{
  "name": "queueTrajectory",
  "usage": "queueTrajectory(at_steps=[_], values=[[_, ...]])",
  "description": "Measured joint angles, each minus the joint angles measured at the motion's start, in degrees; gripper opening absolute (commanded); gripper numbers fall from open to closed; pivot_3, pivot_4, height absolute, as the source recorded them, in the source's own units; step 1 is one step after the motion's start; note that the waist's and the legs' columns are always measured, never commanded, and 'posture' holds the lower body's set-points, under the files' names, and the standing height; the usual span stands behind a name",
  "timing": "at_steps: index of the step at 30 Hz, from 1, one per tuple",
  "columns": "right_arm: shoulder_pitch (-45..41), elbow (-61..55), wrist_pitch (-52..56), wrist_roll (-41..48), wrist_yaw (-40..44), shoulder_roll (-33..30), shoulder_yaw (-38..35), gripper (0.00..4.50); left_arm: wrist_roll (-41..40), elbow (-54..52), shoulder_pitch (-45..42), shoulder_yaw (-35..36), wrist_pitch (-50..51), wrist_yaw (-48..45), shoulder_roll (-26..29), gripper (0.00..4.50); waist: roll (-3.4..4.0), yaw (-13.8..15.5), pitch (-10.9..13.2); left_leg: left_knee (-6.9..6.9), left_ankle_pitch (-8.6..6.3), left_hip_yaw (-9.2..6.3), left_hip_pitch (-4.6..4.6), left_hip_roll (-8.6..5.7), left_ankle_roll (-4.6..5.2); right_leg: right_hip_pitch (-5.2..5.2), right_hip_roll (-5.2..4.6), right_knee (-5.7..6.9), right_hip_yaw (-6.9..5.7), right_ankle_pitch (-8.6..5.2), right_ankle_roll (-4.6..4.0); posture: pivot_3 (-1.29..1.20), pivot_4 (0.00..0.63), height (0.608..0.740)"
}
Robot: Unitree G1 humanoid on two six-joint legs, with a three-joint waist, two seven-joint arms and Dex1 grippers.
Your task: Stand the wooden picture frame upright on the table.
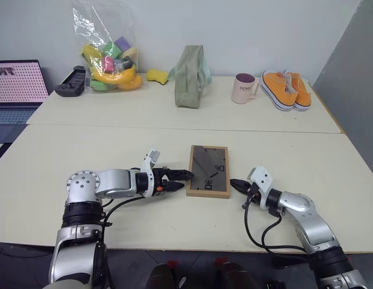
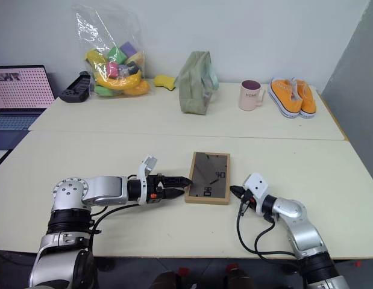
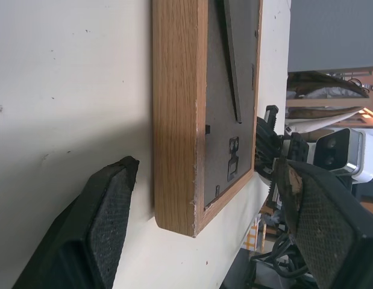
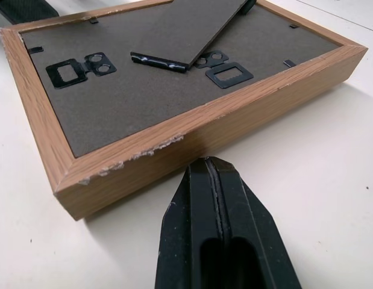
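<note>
The wooden picture frame (image 1: pixel 208 171) lies flat on the table (image 1: pixel 114 150), with its dark grey back and folded stand facing up. My left gripper (image 1: pixel 181 180) is open at the frame's near left corner. In the left wrist view its fingers (image 3: pixel 105 229) straddle that corner without touching it. My right gripper (image 1: pixel 234 185) is shut and empty. Its tip (image 4: pixel 211 171) points at the frame's (image 4: pixel 174 90) right side near the front corner, a small gap away.
On the far table stand a plastic bag of toys (image 1: pixel 111 57), a black controller (image 1: pixel 72 81), a yellow sponge (image 1: pixel 156 75), a green pouch (image 1: pixel 190 77), a pink mug (image 1: pixel 243 88) and orange shoes (image 1: pixel 285 89). A laptop (image 1: pixel 17 84) sits far left.
</note>
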Motion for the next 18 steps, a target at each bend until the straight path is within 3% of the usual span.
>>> queueTrajectory(at_steps=[9, 18], values=[[-2.5, 0.6, 0.8, 0.0, -2.9, 7.8, 2.9, 0.0, 0.5, 0.0, -0.2, 0.5, 0.8, -0.1, -0.1, 3.85, 0.01, -0.1, 0.0, -0.02, 0.0, -0.01, -0.01, 0.0, -0.01, -0.02, 0.0, 0.0, -0.01, 0.0, -0.01, 0.0, 0.15, 0.74], [-2.7, 0.6, 1.1, 0.0, -3.3, 8.3, 3.5, 0.0, 0.6, 0.5, -0.6, 0.6, 1.1, -0.1, -0.1, 3.85, 0.01, 0.0, 0.0, -0.02, 0.0, -0.01, -0.01, 0.0, -0.01, -0.02, 0.0, -0.01, -0.01, -0.01, -0.01, 0.0, 0.15, 0.74]])
